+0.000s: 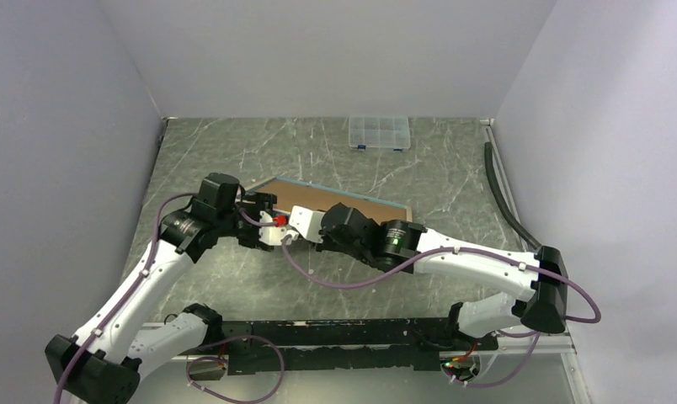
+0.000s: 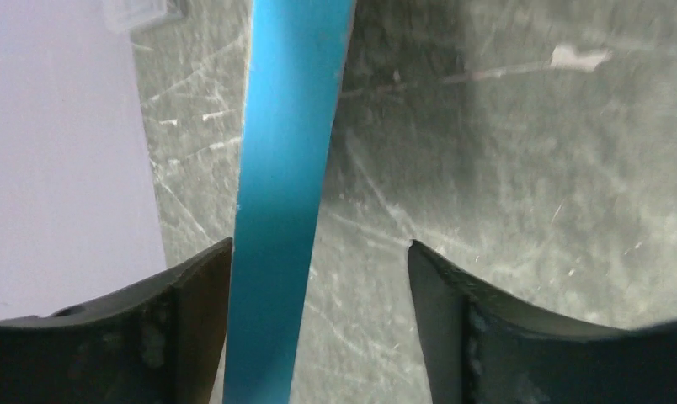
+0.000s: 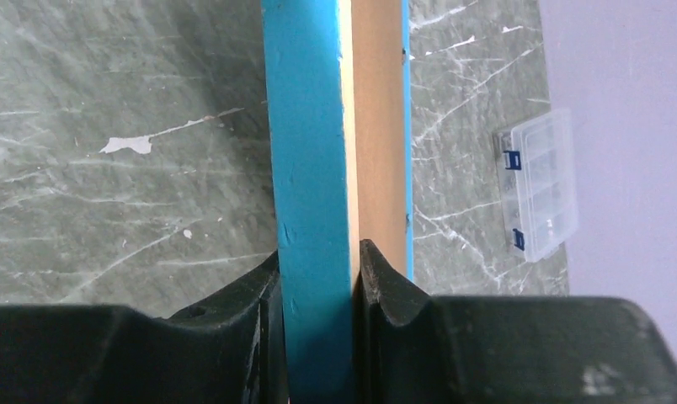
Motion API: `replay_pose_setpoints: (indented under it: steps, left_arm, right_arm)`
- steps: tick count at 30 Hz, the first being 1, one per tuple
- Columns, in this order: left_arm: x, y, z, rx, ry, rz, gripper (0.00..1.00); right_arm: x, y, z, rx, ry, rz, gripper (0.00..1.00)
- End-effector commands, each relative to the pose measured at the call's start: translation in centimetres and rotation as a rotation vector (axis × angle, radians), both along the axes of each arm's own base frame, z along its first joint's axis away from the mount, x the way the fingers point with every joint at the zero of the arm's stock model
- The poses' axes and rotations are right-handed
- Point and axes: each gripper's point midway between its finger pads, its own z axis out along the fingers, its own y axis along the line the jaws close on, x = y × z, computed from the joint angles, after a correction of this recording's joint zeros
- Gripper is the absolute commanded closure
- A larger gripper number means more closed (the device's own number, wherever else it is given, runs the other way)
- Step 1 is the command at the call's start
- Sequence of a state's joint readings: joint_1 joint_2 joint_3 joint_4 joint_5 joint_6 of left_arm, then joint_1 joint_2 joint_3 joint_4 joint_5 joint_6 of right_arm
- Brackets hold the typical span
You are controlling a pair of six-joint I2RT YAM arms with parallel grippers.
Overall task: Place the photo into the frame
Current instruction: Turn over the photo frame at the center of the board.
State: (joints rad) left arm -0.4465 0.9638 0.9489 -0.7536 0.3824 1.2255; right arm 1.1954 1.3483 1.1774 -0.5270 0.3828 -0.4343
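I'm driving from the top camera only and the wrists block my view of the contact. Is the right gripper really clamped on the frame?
Observer: Yes. In the right wrist view the right gripper is shut on the frame, with a finger pressed on each side of its blue edge.
Operator: And the left one?
Observer: The left gripper is open. The blue edge sits by one finger, and bare table shows between the edge and the other finger.
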Motion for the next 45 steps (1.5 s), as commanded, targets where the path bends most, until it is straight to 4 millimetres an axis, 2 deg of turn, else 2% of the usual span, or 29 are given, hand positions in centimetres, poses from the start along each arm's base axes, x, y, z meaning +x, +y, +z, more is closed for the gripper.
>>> replay_pose_setpoints:
  steps: [1,5,6,8,14,16,19,20,24,28,31,33,38,43,45]
  left_arm:
    - [-1.8,-2.0,5.1,-0.193,-0.069,-0.051,0.07]
    - [-2.0,-1.6,8.3,-0.270,-0.151,-0.010,0.05]
    - [-2.1,-1.5,9.1,-0.291,-0.155,0.005,0.05]
    - [-2.1,-1.3,10.7,-0.326,-0.153,0.042,0.05]
    - [-2.0,-0.8,15.2,-0.429,-0.128,0.151,0.05]
    - [-2.2,-0.9,16.6,-0.472,-0.094,0.176,0.05]
    - [-2.4,-1.2,16.3,-0.485,0.018,0.218,0.05]
    - [-2.2,-1.2,16.1,-0.490,0.052,0.240,0.05]
    - [-0.9,-1.0,15.3,-0.507,0.159,0.319,0.05]
    - [1.5,0.9,15.2,-0.585,0.267,0.425,0.05]
    - [3.3,2.4,14.3,-0.617,0.364,0.479,0.05]
    - [4.0,3.0,13.5,-0.624,0.402,0.487,0.05]
    - [5.8,3.9,10.3,-0.615,0.445,0.523,0.05]
    - [6.6,4.5,4.4,-0.539,0.552,0.562,0.05]
    - [6.7,4.8,1.6,-0.497,0.581,0.573,0.09]
  right_arm:
    - [1.9,0.4,4.5,0.250,0.008,-0.108,0.83]
    - [2.8,0.2,6.1,0.352,0.144,-0.144,0.84]
    - [2.8,0.6,6.9,0.386,0.182,-0.126,0.85]
    - [3.1,0.9,7.4,0.427,0.262,-0.132,0.86]
    - [3.5,3.6,11.6,0.566,0.520,-0.096,0.89]
    - [4.0,4.5,12.3,0.607,0.626,-0.096,0.88]
    - [5.9,4.1,13.1,0.682,0.750,-0.147,0.89]
    - [7.3,3.4,13.1,0.725,0.788,-0.172,0.89]
    - [10.8,1.3,11.8,0.828,0.924,-0.294,0.90]
    - [14.3,-1.4,10.2,0.897,0.987,-0.397,0.89]
    - [17.2,-4.0,9.0,0.919,1.007,-0.483,0.89]
    - [18.3,-5.4,8.0,0.930,1.027,-0.522,0.89]
    - [19.4,-8.3,5.8,0.975,1.023,-0.588,0.89]
    - [17.9,-9.5,2.9,1.023,1.031,-0.619,0.89]
    - [16.9,-10.0,1.4,1.054,1.039,-0.633,0.89]
